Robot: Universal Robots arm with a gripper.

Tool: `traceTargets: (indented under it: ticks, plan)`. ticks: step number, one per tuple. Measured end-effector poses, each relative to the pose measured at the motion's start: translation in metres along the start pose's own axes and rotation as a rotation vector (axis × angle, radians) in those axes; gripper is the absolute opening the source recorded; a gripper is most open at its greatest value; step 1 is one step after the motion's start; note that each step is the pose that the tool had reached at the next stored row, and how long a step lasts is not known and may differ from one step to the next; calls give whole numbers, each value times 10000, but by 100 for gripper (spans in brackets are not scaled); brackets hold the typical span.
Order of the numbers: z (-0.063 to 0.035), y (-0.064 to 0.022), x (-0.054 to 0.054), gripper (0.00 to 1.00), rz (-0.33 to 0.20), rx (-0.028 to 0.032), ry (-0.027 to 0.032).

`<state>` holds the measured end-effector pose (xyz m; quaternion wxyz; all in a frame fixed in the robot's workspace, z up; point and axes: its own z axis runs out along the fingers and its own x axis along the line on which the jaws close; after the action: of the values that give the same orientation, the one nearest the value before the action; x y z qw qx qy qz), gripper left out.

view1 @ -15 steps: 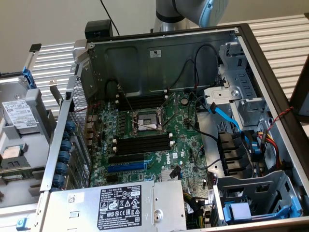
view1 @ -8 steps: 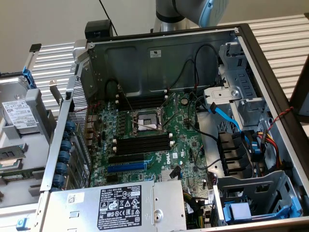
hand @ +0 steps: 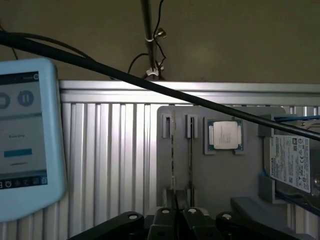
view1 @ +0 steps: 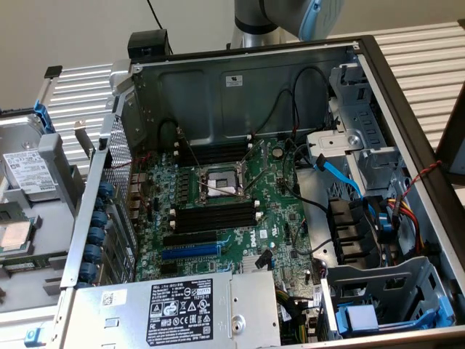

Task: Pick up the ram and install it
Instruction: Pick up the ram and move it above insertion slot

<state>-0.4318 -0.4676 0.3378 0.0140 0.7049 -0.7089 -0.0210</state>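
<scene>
In the wrist view, one thin stick stands on edge in a slot of a grey holder tray (hand: 240,180) and another is lifted out of its slot, in my gripper. The one with a greenish-gold edge looks like the ram (hand: 172,150), and a darker one (hand: 190,150) stands beside it. My gripper (hand: 177,205) hangs just in front of them, its fingers closed on the ram. In the exterior view only the arm's grey and blue joint (view1: 290,14) shows above the open computer case (view1: 407,109). There the black memory slots (view1: 218,217) with white end clips lie bare on the green motherboard (view1: 276,225).
A CPU (hand: 223,135) and a hard drive (hand: 292,162) also sit on the tray. A blue-framed tablet (hand: 25,140) stands beside it and a black cable (hand: 150,85) crosses in front. Inside the case are a CPU socket (view1: 218,185), loose cables, drive cages and a power supply (view1: 182,309).
</scene>
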Motion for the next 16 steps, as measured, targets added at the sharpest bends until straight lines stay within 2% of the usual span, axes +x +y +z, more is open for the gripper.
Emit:
traceTargets:
  ticks: [5,16]
  plan:
    - [-182,4,-9,12,54,1,76]
    - [-418,13,-18,12,233,4,195]
